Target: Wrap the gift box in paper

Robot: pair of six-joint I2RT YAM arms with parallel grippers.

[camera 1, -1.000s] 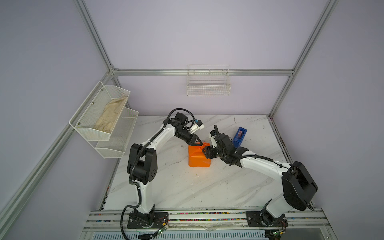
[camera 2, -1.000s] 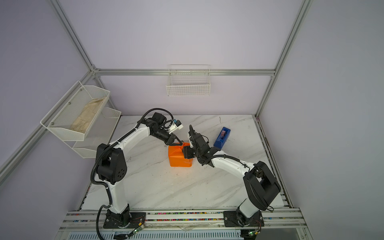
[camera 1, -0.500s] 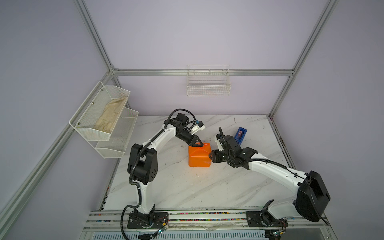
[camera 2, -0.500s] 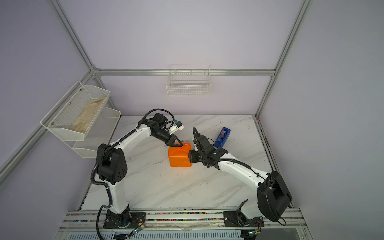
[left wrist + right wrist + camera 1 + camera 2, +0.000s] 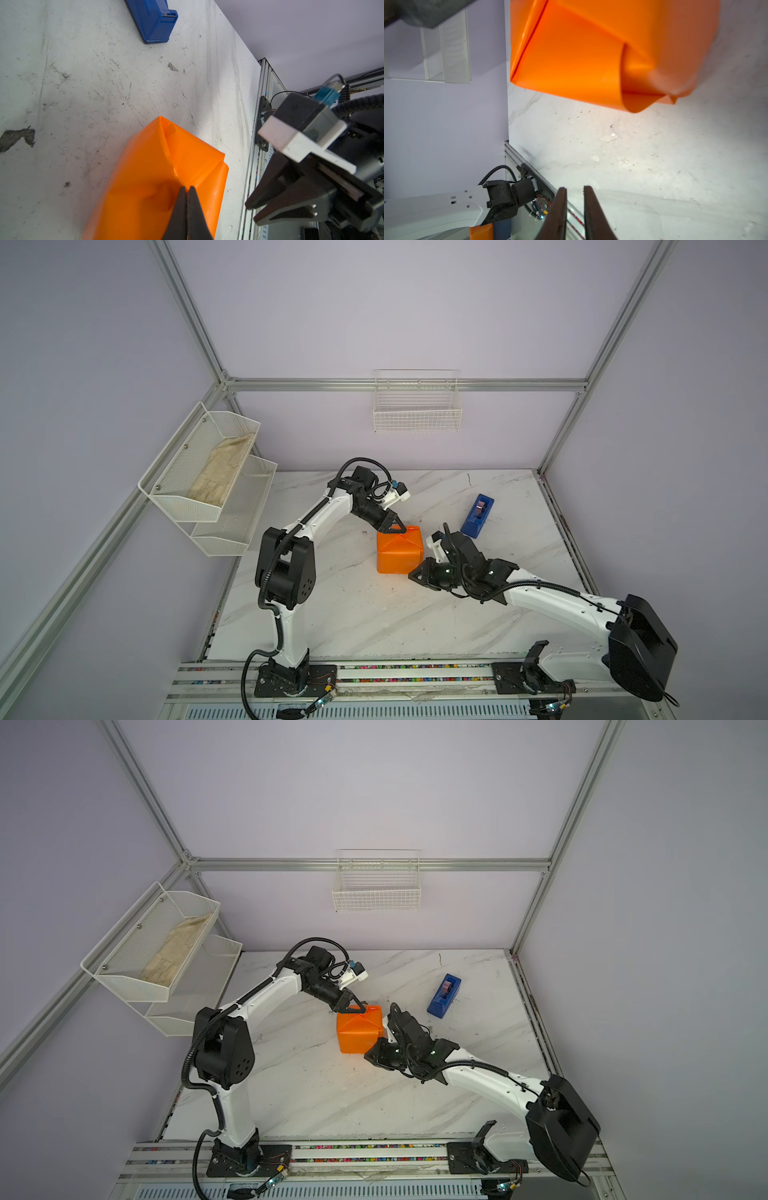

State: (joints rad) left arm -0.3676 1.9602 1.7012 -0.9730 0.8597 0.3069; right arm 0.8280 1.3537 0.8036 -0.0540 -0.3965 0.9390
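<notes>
From above, my left tool [image 5: 397, 527] reaches in from the left. It is closed, fingers [image 5: 180, 200] pressed together, with the tips resting on the top fold of the paper [image 5: 400, 551], just as a second ago. The paper is folded into a boxy orange parcel and stands in the middle of the marble tabletop [image 5: 365, 618], where it stood before.

The change is on the right. My right tool [image 5: 413, 572] was against the parcel's right side a second ago and has since drawn back toward the front. It now sits low, just beside the parcel's near right corner. In its wrist view bare tabletop shows between the fingertips [image 5: 562, 192] and the paper. Its jaws have narrowed to a slim gap and hold nothing.

Farther right, a blue tape dispenser [image 5: 477, 516] lies unmoved, well apart from both tools.
</notes>
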